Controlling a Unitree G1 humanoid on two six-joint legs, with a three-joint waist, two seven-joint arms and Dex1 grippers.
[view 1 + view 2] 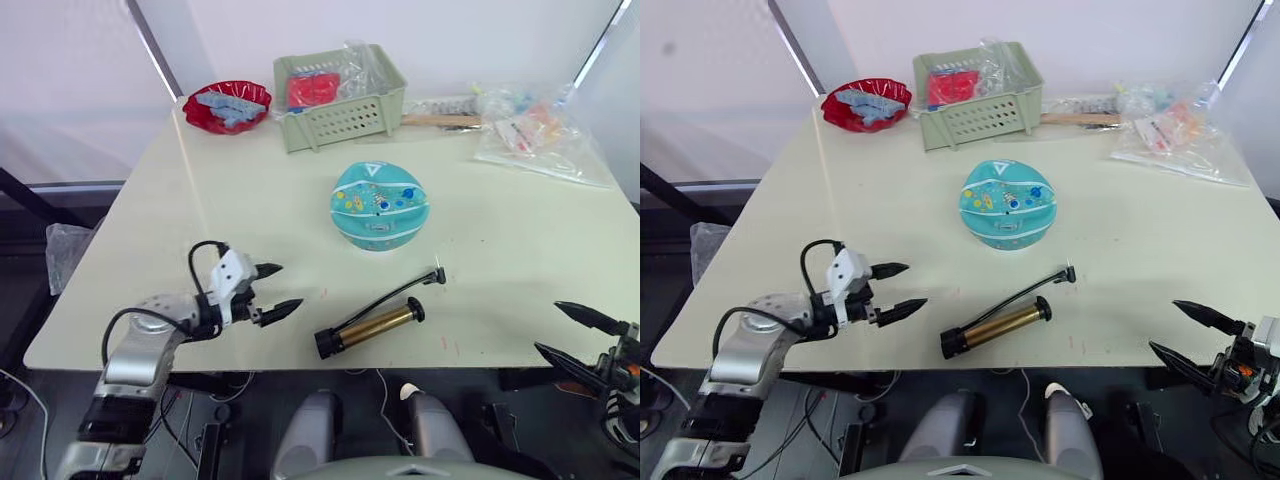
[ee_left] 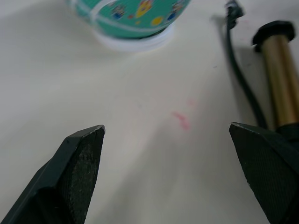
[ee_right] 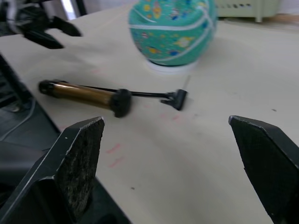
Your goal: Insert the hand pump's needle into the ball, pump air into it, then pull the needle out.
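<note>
The teal ball (image 1: 380,205) with cartoon prints rests on a white ring in the middle of the table. The brass hand pump (image 1: 370,327) lies near the front edge, its black hose curving up to the needle fitting (image 1: 438,275) in front of the ball. My left gripper (image 1: 270,290) hovers open over the table left of the pump, holding nothing. My right gripper (image 1: 578,333) stands open beyond the table's front right edge, empty. The right wrist view shows the pump (image 3: 88,94), the needle fitting (image 3: 177,99) and the ball (image 3: 173,30).
A green basket (image 1: 340,100) with red items stands at the back. A red bowl (image 1: 227,106) sits at the back left. Clear bags (image 1: 535,135) of small items lie at the back right. Table (image 1: 250,200) surface left of the ball is bare.
</note>
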